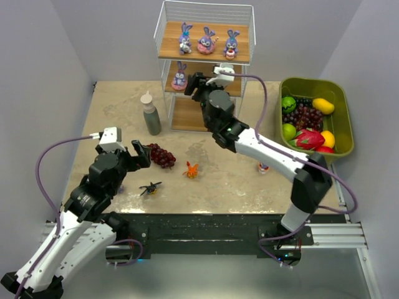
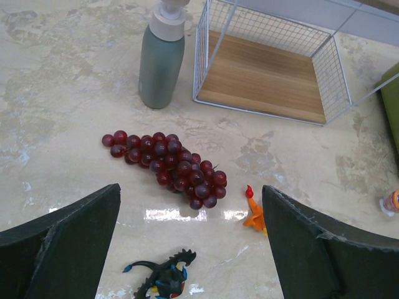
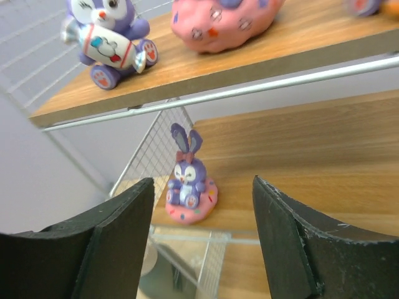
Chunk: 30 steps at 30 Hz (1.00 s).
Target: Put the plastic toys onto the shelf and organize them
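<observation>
Marble counter (image 1: 237, 180): black bug (image 1: 150, 187) and orange creature (image 1: 192, 169) near its front edge. Left claw (image 2: 190, 205) wide, empty. Right claw (image 3: 202, 184) part open, empty, facing bunny (image 3: 189, 180) on shelf (image 1: 171, 45).

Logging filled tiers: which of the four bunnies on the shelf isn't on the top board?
The bunny sitting on a pink ring, alone at the left end of the middle board. The other three bunnies line the top board.

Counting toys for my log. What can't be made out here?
- Top view: the shelf, much of its middle board hidden behind the right claw.
- Top view: small toy beside the right forearm, too small; cut off by the left wrist view's edge.
- Right wrist view: pink toy, top cropped.
</observation>
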### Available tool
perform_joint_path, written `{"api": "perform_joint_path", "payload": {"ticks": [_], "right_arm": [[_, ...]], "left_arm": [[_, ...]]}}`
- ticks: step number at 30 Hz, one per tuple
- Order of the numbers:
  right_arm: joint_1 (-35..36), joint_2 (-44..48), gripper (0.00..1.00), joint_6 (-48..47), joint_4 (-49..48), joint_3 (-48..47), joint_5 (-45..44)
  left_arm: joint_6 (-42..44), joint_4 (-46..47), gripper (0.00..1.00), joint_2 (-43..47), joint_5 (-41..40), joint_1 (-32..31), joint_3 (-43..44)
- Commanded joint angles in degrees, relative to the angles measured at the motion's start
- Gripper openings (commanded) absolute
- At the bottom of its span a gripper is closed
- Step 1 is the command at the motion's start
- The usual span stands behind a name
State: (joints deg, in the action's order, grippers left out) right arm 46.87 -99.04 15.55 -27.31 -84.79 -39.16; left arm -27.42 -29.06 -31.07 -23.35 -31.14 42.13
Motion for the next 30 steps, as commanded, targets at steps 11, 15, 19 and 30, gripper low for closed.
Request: {"api": "perform_joint_path", "payload": {"ticks": [11, 15, 19, 30], "right_arm": [[0.24, 37.25, 0.75, 16.07, 38.89, 27.83, -1.71], [0.24, 40.07, 0.76, 22.40, 49.51, 30.91, -4.95], [0.24, 41.21, 0.78, 30.14, 55.95, 33.81, -11.45], [-6.44, 31.29, 0.82, 47.82, 64.24, 39.44, -15.61]], "left_arm": [[3.60, 3.13, 1.00, -1.54, 8.76, 0.11, -1.61], [2.73, 2.52, 1.00, 0.39, 9.82, 0.20, -3.19], [1.84, 2.87, 1.00, 2.06, 12.36, 0.11, -5.30], [1.67, 2.25, 1.00, -0.57, 12.63, 0.11, -5.65]]}}
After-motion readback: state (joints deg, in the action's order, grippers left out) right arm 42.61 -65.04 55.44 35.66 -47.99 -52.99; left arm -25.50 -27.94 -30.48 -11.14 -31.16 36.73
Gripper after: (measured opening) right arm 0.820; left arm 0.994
